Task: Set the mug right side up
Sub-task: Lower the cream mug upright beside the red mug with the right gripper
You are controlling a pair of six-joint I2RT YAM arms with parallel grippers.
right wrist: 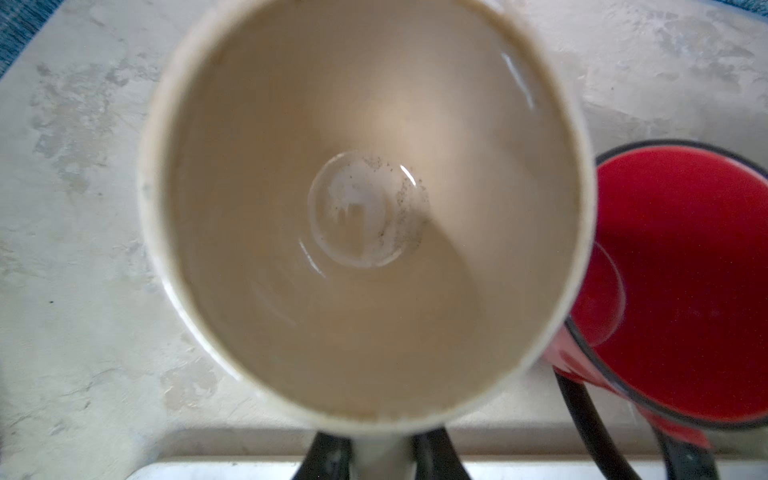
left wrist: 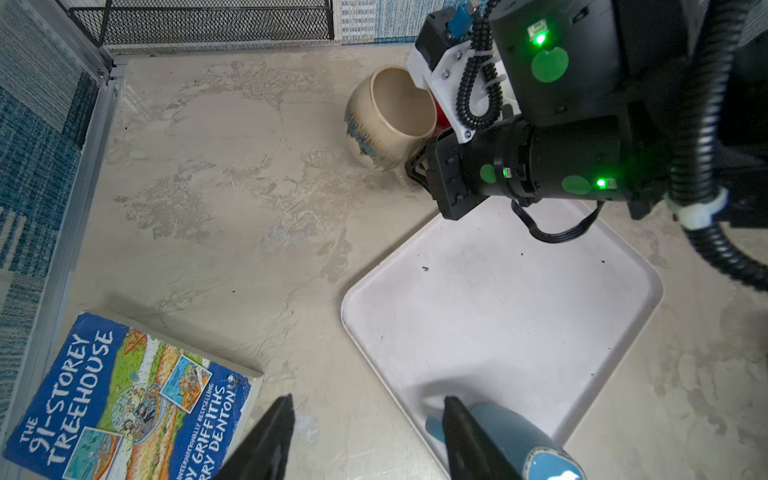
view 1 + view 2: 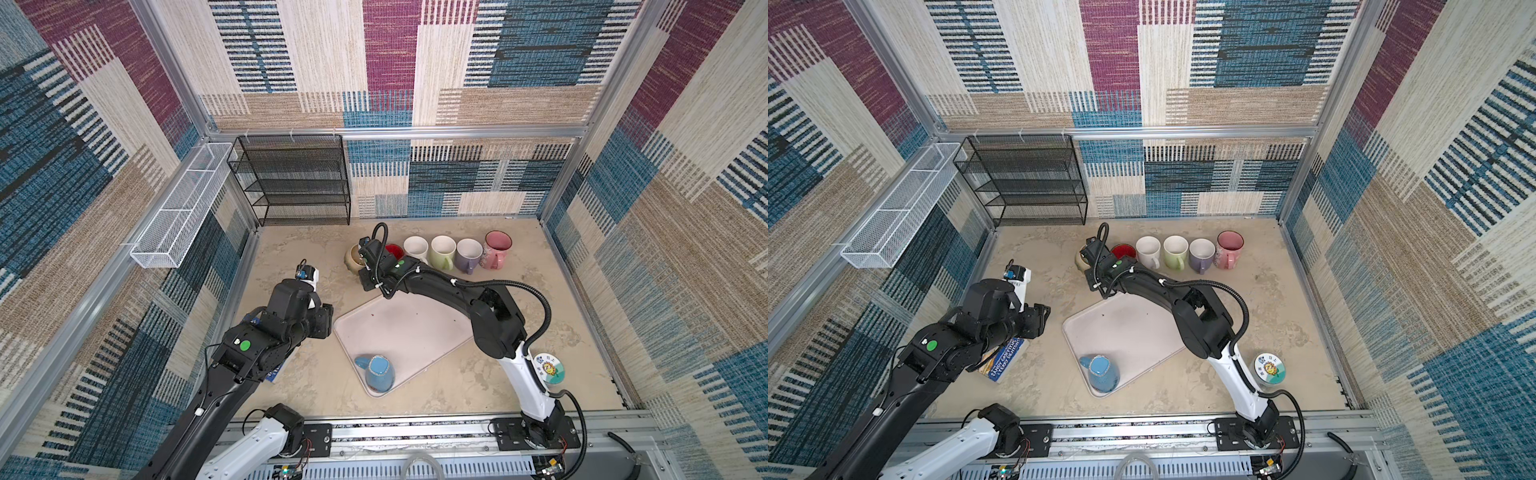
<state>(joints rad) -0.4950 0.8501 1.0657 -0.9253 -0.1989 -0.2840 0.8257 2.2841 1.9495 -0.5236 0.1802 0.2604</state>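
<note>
Overhead, mottled bench [image 3: 561, 291] across the lower middle, pale tray [image 3: 415, 328] at its centre, left end effector [image 2: 365, 405] spread wide and empty, right end effector [image 1: 380, 457] clenched on handle of beige mug [image 1: 365, 208], mouth up, centre frame, blue mug [image 3: 378, 374] inverted at tray's lower corner.

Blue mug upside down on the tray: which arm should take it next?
Left. The left fingers stand open well above and to the left of the blue mug at the tray's near corner. The right fingers are shut on the beige mug's handle, well away from it.
</note>
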